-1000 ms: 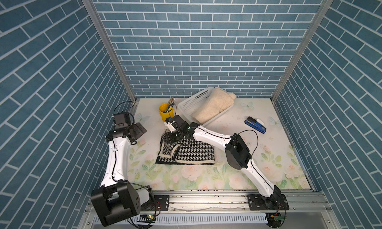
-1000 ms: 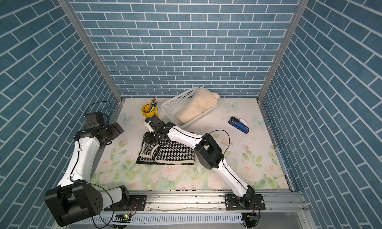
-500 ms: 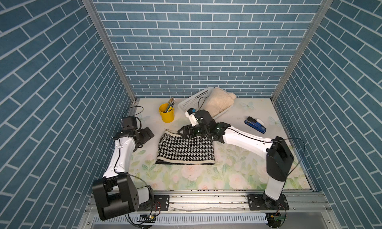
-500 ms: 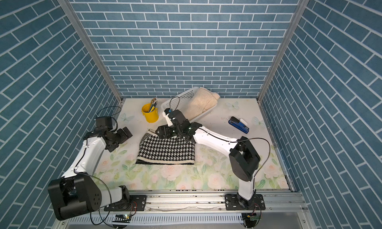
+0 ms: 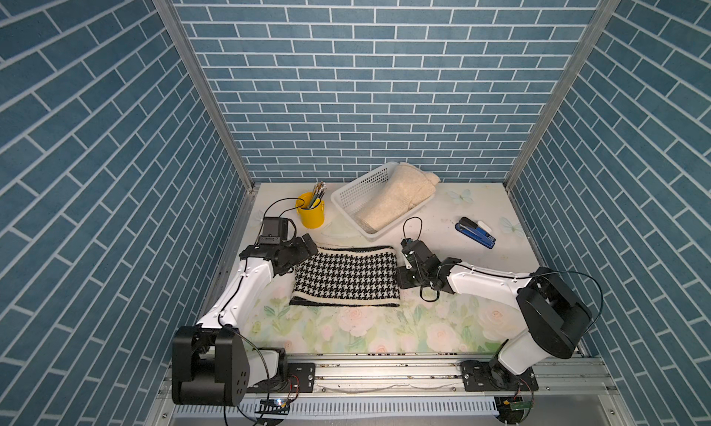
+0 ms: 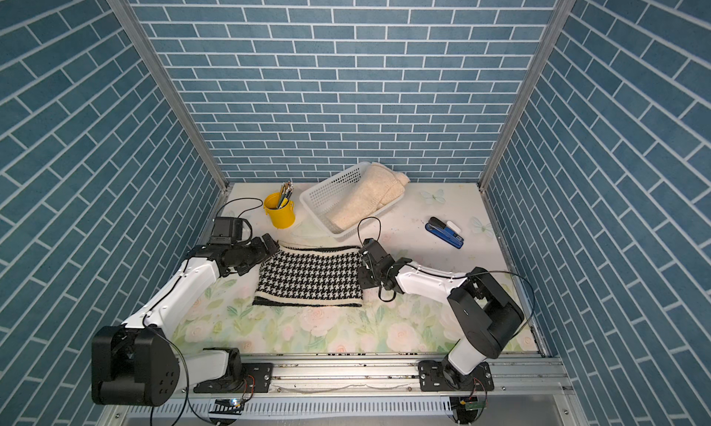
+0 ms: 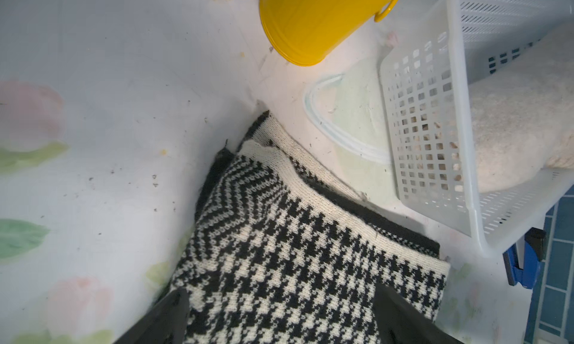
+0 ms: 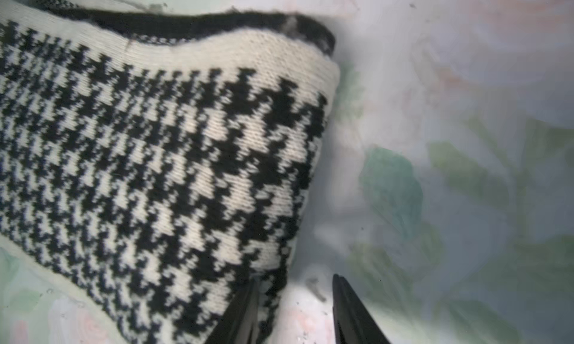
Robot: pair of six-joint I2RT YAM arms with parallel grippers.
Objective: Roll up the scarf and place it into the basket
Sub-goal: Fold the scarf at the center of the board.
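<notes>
The black-and-white houndstooth scarf (image 5: 345, 278) (image 6: 309, 278) lies folded flat in the middle of the table. My left gripper (image 5: 304, 253) (image 6: 266, 251) is at its left edge, wide open, and its two fingers straddle the cloth (image 7: 279, 264) without pinching it in the left wrist view. My right gripper (image 5: 401, 278) (image 8: 295, 299) sits low at the scarf's right edge and is open. One of its fingers (image 8: 245, 308) lies against the cloth edge and the other is over bare table. The white perforated basket (image 5: 356, 197) (image 6: 325, 197) stands at the back.
A rolled cream cloth (image 5: 396, 201) fills much of the basket. A yellow bucket (image 5: 311, 215) of pencils stands left of the basket, close to my left gripper. A blue stapler (image 5: 475, 232) lies at the back right. Brick walls enclose three sides.
My right arm swung from the scarf's far left corner along its far edge to its right edge, and the scarf now lies flat. My left arm moved in to the scarf's left edge.
</notes>
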